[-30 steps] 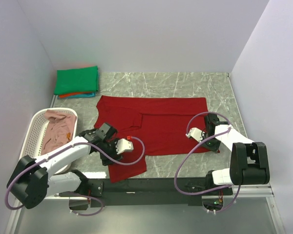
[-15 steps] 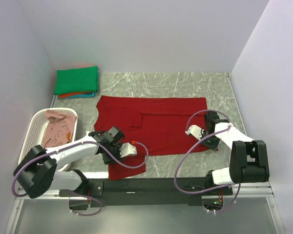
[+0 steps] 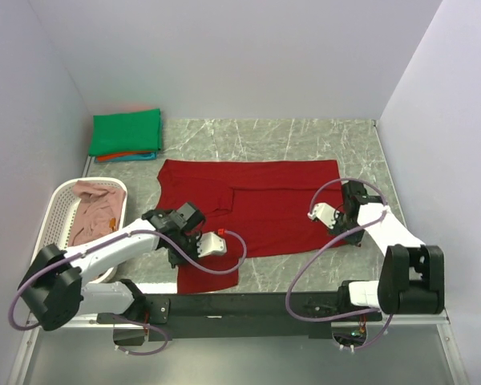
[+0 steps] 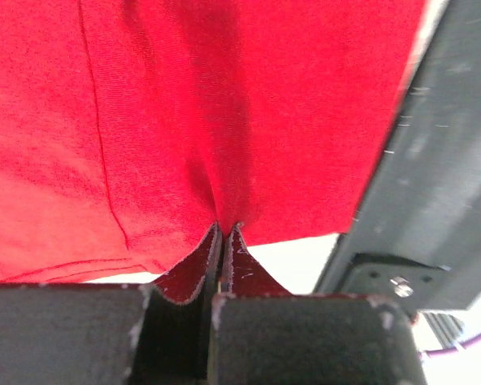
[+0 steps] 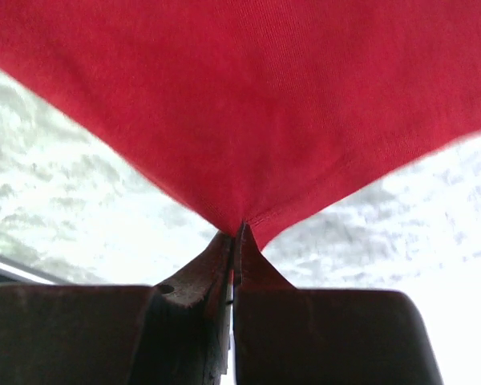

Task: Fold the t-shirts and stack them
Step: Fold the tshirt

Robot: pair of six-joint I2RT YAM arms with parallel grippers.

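Red shirt [image 3: 264,200] spread flat. Left gripper [image 4: 224,231] pinches cloth at its near-left edge; right gripper [image 5: 240,227] pinches its near-right corner.

Plain pale lavender walls close three sides, the back wall [image 3: 240,56], the left wall [image 3: 24,120] and the right wall [image 3: 449,120], around a table [image 3: 305,136] topped in grey marble pattern (white veins run through it). The light is soft and even. A black rail [image 3: 248,306] edges the near side, with a dull metal ledge [image 3: 224,361] below.
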